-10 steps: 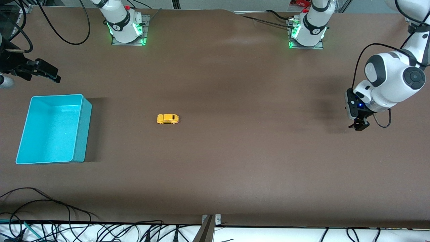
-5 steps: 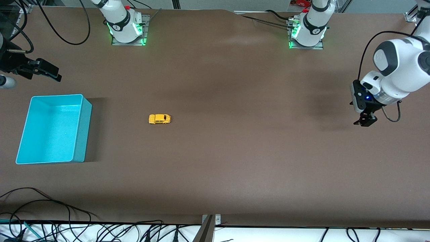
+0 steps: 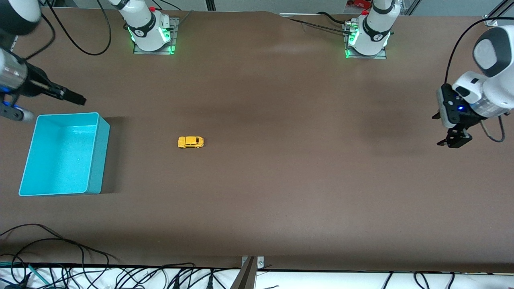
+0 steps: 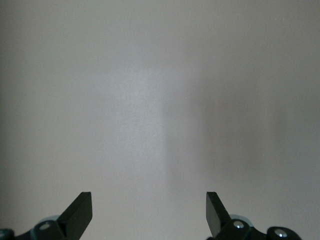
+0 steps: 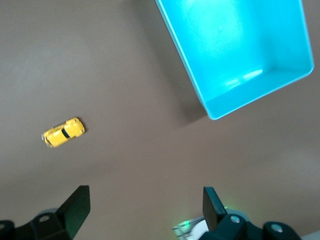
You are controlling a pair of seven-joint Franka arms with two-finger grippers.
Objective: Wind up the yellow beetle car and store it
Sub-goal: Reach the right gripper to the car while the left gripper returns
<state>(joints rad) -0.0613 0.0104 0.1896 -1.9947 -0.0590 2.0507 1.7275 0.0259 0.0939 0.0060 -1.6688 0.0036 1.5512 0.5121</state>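
So the tiny bright yellow beetle toy car [image 3: 190,142] sits on its wheels on the bare brown table [image 3: 281,192], a bit left of centre in the front view, long axis running across the frame. The open cyan plastic bin [image 3: 94,160] is at the frame's left, well apart from it, and looks empty.

The right gripper [image 3: 72,96] hovers at upper left, over the table by the bin's top edge, fingers spread wide, nothing in them; its wrist view catches both car [image 5: 63,132] and bin [image 5: 210,107].

The left gripper [image 3: 453,141] hangs at the far right edge, also open and empty, seeing only table.

The right arm is probably the closer one. Loads of room around the car.
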